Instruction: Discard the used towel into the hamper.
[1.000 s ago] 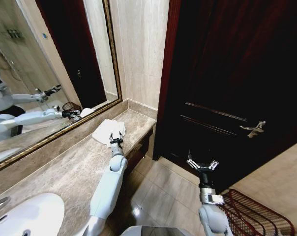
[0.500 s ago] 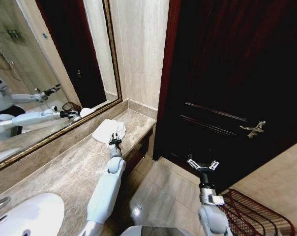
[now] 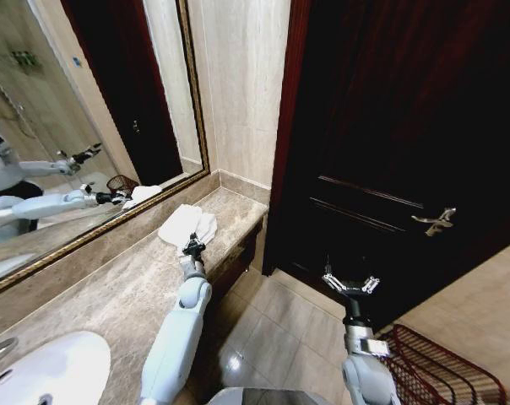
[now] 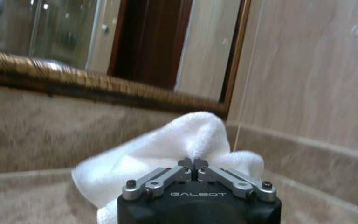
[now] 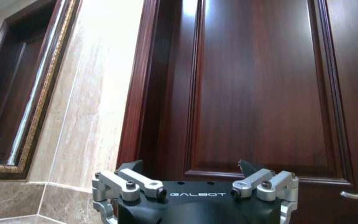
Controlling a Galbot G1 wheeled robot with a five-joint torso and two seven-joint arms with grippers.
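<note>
Taking the counter (image 3: 111, 291) as my landmark: at its near end, closest to my body, sits the sink (image 3: 48, 367), and the mirror (image 3: 69, 110) runs along its back edge. At the counter's far end, just before the corner wall, lies the towel (image 3: 187, 224), a white crumpled heap resting flat on the stone. My left gripper (image 3: 192, 246) is stretched out over the counter and sits at the near edge of the towel; in my left wrist view its fingers (image 4: 185, 164) are pressed together, tips meeting, with a peak of towel rising right at them. I judge that I have a pinch of cloth, though the towel is not yet lifted off the counter.

Past the counter's far end stands the dark door (image 3: 390, 143). My right gripper (image 3: 350, 285) hangs in front of it, off the counter and over the floor, its fingers spread apart with nothing in them. Below it on the floor, to the right of the counter, is the hamper (image 3: 441, 367).

So the grasp looks made; lifting, carrying across to the hamper and dropping the towel in all remain.
</note>
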